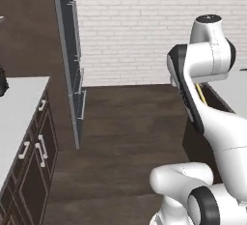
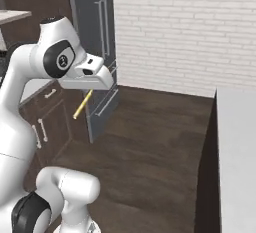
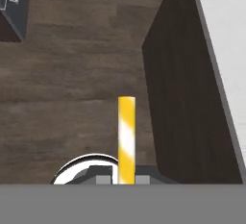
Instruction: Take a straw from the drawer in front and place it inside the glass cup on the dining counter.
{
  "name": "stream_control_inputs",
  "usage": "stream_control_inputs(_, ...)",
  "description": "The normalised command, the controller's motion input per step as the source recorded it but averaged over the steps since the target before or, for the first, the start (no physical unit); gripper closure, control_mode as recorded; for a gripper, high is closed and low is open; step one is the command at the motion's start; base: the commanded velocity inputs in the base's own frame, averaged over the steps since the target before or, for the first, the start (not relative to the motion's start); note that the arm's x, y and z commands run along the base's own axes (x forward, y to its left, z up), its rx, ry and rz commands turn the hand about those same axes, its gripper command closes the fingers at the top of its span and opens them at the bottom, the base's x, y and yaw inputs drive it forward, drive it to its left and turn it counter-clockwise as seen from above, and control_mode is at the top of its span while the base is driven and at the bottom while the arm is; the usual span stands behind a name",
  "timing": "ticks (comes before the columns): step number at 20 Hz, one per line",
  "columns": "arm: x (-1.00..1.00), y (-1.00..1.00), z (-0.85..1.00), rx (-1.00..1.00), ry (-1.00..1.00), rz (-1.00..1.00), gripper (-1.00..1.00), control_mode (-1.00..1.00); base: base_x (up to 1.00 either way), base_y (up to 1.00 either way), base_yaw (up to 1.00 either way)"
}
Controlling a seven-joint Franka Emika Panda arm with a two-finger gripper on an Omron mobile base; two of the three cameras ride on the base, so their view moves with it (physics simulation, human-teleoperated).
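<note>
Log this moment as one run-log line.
stage: carrying | claw: shut on straw | straw: above wood floor, beside dining counter | glass cup: not reached

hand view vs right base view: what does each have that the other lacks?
Hand view alone: the straw seen lengthwise, standing up between the shut fingertips, with the dark side of the island base beside it.

Right base view alone: the brick wall, the dark cabinet drawers with metal handles, and the arm's white links.

Both: the yellow straw, the grey fridge, the dark wood floor and the white dining counter edge.
</note>
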Motion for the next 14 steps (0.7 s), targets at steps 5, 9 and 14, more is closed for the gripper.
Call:
stream_control_inputs(5, 0.00, 0.00, 0.00, 0.00, 0.00, 0.00, 1.00, 1.00, 1.00, 0.08, -0.36)
stream_control_inputs(9, 0.00, 0.00, 0.00, 0.00, 0.00, 0.00, 1.00, 1.00, 1.00, 0.18, -0.35)
stream_control_inputs(14, 0.00, 0.00, 0.00, 0.00, 0.00, 0.00, 1.00, 1.00, 1.00, 0.24, -0.34)
